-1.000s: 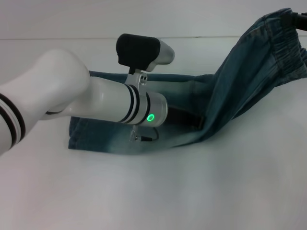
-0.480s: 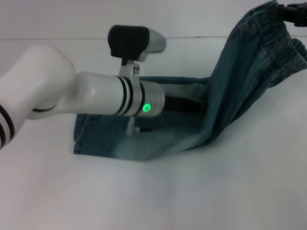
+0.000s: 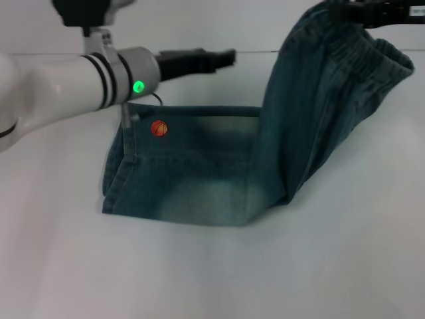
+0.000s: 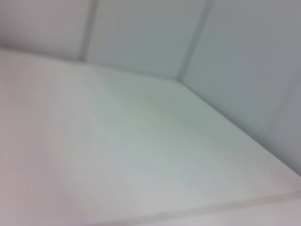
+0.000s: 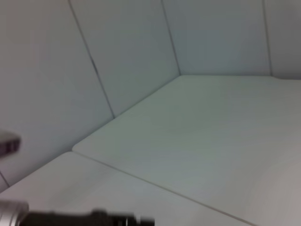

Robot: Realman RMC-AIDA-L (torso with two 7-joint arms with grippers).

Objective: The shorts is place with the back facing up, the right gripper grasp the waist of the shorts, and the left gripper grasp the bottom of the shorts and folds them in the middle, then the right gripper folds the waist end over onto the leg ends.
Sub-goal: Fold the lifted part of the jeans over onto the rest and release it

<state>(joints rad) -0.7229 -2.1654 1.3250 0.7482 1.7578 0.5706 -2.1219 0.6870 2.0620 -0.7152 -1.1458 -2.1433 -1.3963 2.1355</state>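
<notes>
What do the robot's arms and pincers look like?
The left arm is a glossy white tube with black rings, ending in a silver cuff with a green ring light and a thin cable. Its left pincer is slim and black. The right pincer is black too.

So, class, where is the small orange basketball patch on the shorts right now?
In the head view, the basketball patch sits at the far left corner of the flat denim, just below the left end effector's wrist.

Shorts (image 3: 219, 173) faded blue denim cloth, matt, waistband ruffled, left gripper (image 3: 226, 57) matt black, table (image 3: 199, 272) smooth matt white
</notes>
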